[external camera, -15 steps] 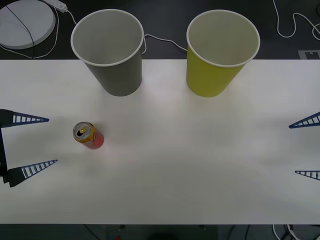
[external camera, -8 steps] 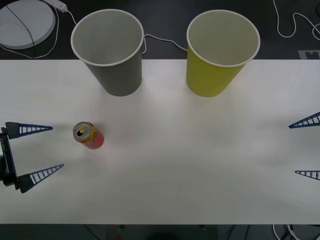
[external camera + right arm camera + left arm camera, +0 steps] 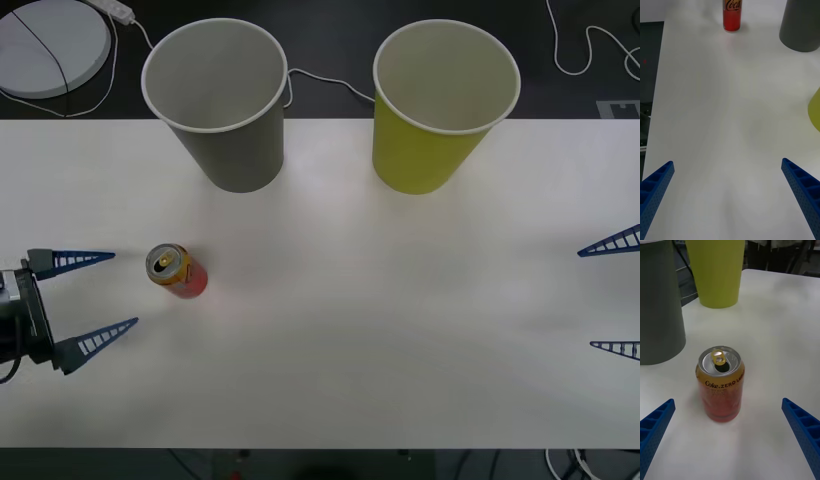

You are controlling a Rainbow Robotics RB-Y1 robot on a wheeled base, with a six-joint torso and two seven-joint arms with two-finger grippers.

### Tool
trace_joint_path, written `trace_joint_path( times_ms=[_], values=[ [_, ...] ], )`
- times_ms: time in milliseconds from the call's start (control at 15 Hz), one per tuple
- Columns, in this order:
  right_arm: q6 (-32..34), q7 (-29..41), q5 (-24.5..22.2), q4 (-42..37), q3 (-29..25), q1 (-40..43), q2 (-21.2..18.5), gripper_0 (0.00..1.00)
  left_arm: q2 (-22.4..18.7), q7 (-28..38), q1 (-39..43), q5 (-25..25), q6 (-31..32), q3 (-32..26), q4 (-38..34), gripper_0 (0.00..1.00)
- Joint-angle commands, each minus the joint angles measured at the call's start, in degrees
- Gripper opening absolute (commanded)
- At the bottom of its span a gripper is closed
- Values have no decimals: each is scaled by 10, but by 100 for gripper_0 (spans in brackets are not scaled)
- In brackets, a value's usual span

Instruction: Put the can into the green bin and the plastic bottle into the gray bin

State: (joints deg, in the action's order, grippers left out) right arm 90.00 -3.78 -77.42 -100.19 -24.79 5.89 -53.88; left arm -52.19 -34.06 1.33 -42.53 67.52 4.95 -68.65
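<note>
The can (image 3: 176,270) stands upright on the white table (image 3: 380,330) in the lower left part of the front view, its shiny top with the pull-tab hole facing up and its red-orange body clear of everything around it. In the left wrist view it sits in the middle of the frame, squarely between the two blue fingers at the bottom corners, which suggests the arm has been lined up so the can falls on the centre line of the grasp. The left gripper (image 3: 88,298) hovers at the left edge of the front view, just beside the can but not touching it, fingers spread wide, one above and one below the can's level in that picture; that wide spread looks chosen to let the fingers pass either side of the can's body before closing. The gray bin (image 3: 216,100) stands in the upper left of the front view, directly behind the can, and the green bin (image 3: 444,102) in the upper right, well apart from it; both are upright with mouths open, so the can would likely have to be lifted over a rim and carried across to the green one. The right gripper (image 3: 612,296) waits at the right edge of the front view, fingers also spread, far from the can. No plastic bottle can be made out on the table.
</note>
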Motion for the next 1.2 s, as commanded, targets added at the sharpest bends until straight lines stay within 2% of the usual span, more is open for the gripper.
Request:
trace_joint_path(
  times_ms=[67, 600, 1200],
  values=[
    [0, 0, 0, 0, 0, 0, 0, 100, 25, -40, -20, 4, 10, 5, 48, 100],
    [0, 0, 0, 0, 0, 0, 0, 100, 85, -77, -92, 4, 52, 18, 177, 100],
    [0, 0, 0, 0, 0, 0, 0, 100, 132, -89, -114, -21, 27, 18, 185, 100]
  ],
)
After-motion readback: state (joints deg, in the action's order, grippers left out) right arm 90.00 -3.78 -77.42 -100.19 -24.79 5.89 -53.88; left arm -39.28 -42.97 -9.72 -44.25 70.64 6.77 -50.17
